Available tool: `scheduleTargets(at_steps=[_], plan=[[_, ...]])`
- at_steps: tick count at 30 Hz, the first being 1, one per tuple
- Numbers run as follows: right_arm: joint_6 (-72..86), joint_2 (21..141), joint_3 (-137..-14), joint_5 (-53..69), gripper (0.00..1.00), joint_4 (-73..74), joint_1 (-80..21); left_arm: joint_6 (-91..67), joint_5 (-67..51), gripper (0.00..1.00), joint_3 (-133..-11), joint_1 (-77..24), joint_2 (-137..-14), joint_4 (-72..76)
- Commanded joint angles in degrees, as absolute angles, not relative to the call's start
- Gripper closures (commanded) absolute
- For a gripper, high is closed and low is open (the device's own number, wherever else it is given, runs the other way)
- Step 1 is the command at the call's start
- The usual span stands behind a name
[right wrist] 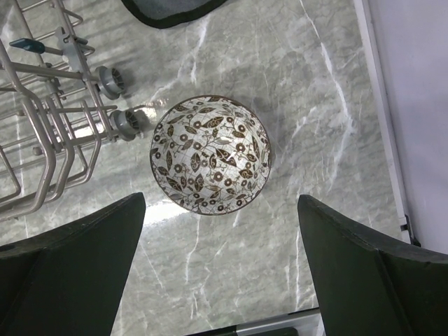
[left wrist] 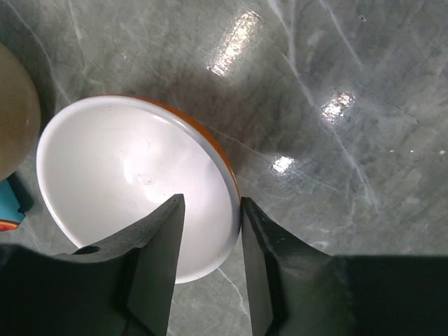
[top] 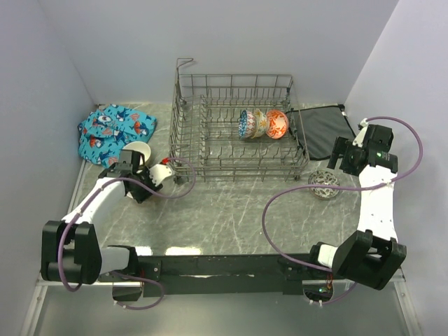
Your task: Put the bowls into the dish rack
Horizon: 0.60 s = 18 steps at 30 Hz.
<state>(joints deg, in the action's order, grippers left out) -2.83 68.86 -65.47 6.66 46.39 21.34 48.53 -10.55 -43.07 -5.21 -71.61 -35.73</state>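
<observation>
Six bowls: three racked, three on the bench [top: 224, 210].
Top view: three patterned bowls stand on edge in the dish rack [top: 185, 119]: blue bowl [top: 244, 124], leaf bowl [top: 259, 123], orange-red bowl [top: 277, 123]. One cream bowl [top: 138, 150] sits beside one blue cloth [top: 112, 133], one white bowl [top: 162, 173] at the left jaws, one speckled bowl [top: 324, 184] near one dark mat [top: 322, 129]. Left wrist view: left jaws stand narrow, astride the white bowl's [left wrist: 133, 175] rim, one inside, one outside, with a gap showing. Right wrist view: right jaws gape wide, holding nothing, over the speckled bowl [right wrist: 210, 154] beside the rack's two round feet [right wrist: 112, 80].
</observation>
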Motion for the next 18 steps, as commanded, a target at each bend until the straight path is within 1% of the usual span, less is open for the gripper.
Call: scheduleTargets(at_steps=[1,8,11,12,14,15,17,18], plan=[[-2.55,69.08,-67.41,6.24,0.03,46.14,21.18,48.95,-10.46,0.57,-41.84,-5.01,-71.02,-34.98],[-2.55,69.61,-68.03,6.06,0.03,46.14,21.09,48.43,-9.76,0.57,-39.46,-5.01,-71.80,-32.35],[-2.55,69.96,-68.55,6.15,0.03,46.41,21.01,47.81,-9.49,0.60,-39.29,-5.01,-72.86,-31.29],[-2.55,69.87,-68.64,6.24,0.04,46.49,21.01,47.46,-9.49,0.63,-39.20,-5.01,-72.86,-31.12],[-2.46,69.79,-68.64,6.15,0.04,46.41,21.01,46.67,-9.58,0.72,-39.46,-5.10,-72.34,-31.11],[-2.37,69.61,-68.29,6.15,0.04,46.41,21.01,46.23,-9.58,0.82,-39.64,-5.01,-71.81,-31.46],[-2.11,69.43,-67.77,6.59,0.04,46.14,21.01,45.18,-9.40,0.91,-40.69,-5.01,-69.71,-31.90],[-2.02,69.35,-67.24,6.68,0.04,46.14,21.01,45.00,-9.75,0.97,-41.39,-5.01,-68.91,-34.08]])
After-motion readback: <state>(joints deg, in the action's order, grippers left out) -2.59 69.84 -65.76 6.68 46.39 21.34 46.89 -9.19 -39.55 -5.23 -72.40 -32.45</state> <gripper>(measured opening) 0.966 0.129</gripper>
